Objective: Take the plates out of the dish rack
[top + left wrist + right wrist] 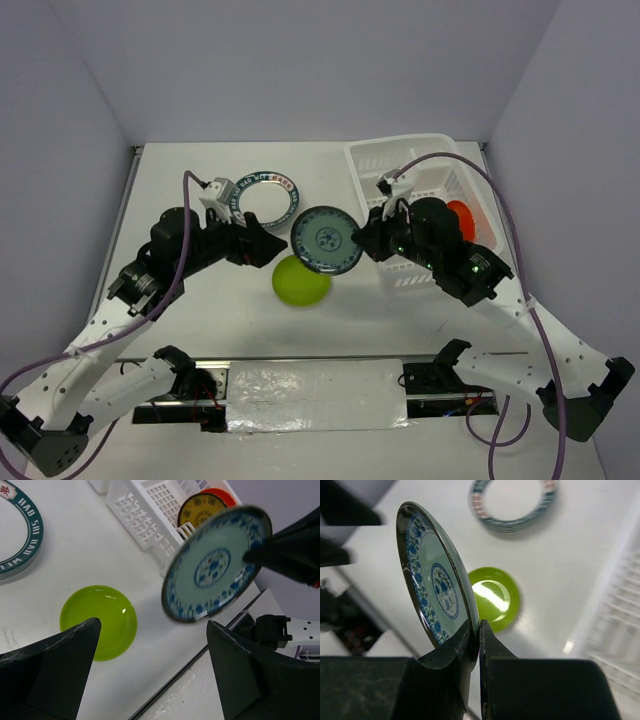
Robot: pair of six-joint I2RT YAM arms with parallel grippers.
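Blue plate (325,240) pinched at its right rim by the right gripper (478,635), jaws closed almost together with only the rim's thickness between them. Lifted clear of the table (180,180), held fairly flat with some tilt, patterned face turned up. Hanging just left of the rack (400,155), outside it, in the gap between the two grippers.

Left gripper (152,626) spread wide and holding nothing. Aimed at the blue plate from the left, near it but apart, with one dark finger at each lower corner of its own wrist view.

Green plate (301,281) flat on the table, near side of the blue plate and just under it; from above, far right edge overlapped by the lifted plate, yet no contact. Teal plate (266,195) flat as well, farther back and to the left, white lettering round the rim, well apart from the rack.

Rack at the far right of the table, white, with slotted walls. Inside it, orange plate (462,215) standing on edge. Beside that, yellow plate (202,509) with dark rim and markings, also upright, plain only from the left wrist; hidden behind the right arm from above. Cannot tell whether those two touch.
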